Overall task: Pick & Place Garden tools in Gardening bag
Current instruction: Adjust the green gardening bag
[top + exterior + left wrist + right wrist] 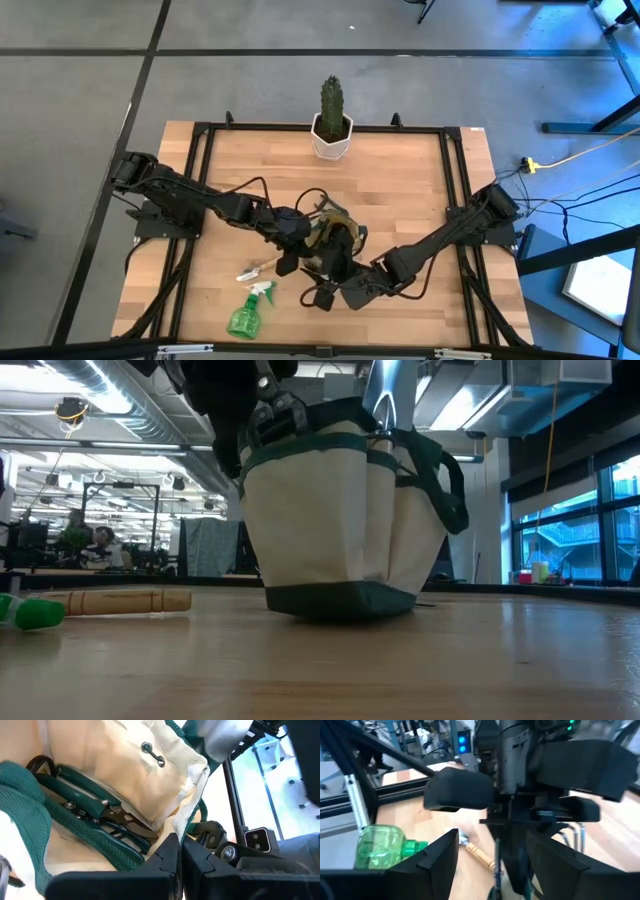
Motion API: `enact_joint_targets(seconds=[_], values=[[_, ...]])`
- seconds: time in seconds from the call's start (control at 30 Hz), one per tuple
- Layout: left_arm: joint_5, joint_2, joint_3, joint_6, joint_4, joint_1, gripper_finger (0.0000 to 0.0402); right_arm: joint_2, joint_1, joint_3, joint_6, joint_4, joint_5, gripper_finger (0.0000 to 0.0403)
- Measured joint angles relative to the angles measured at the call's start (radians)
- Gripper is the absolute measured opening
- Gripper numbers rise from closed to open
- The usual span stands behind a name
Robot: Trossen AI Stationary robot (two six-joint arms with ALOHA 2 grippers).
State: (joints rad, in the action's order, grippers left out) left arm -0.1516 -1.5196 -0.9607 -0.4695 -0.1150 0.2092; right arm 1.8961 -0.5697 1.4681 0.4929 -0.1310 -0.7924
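On the left of the wooden bench (400, 190), near its front edge, lies the green spray bottle (246, 313), and just beyond it a wooden-handled tool (257, 267) rests flat on the boards. The left arm reaches in from the left, and the left pincer (179, 851) is closed tight on the rim of the gardening bag (345, 510), its two fingertips pressed together over the cloth edge. The bag stands upright near the middle of the bench, a little toward the front. Inside it lie the dark-handled pruning shears (95, 812), next to a green loop handle. Over the front side of the bag, the right pincer (492, 852) hangs close by with its fingers spread wide and nothing between them. At the far edge stands a cactus (331, 118) in a white pot, well apart from the bag.
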Motion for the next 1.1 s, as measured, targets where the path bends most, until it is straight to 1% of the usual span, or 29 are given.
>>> enact_joint_targets(seconds=[0.17,0.5,0.6,0.8,0.93,1.1], values=[[0.001,0.000,0.000,0.000,-0.001,-0.002,0.0002,0.000,0.000,0.000,-0.002,0.000,0.041,0.0225],[0.010,0.000,0.000,0.064,-0.001,-0.002,0.0006,-0.038,-0.005,0.000,0.005,-0.012,0.010,0.0202],[0.014,0.000,-0.001,0.064,0.001,-0.002,0.0023,-0.063,-0.005,0.000,0.015,-0.044,0.006,0.0197],[0.031,0.008,-0.002,0.024,-0.016,-0.002,0.0082,-0.081,-0.009,0.001,0.025,-0.076,0.007,0.0195],[0.109,0.058,-0.002,0.023,-0.028,-0.002,0.0111,-0.093,-0.015,0.001,0.030,-0.077,-0.003,0.0195],[0.253,0.166,-0.002,0.041,-0.027,-0.008,0.0117,-0.145,-0.021,0.001,0.059,-0.139,-0.089,0.0195]])
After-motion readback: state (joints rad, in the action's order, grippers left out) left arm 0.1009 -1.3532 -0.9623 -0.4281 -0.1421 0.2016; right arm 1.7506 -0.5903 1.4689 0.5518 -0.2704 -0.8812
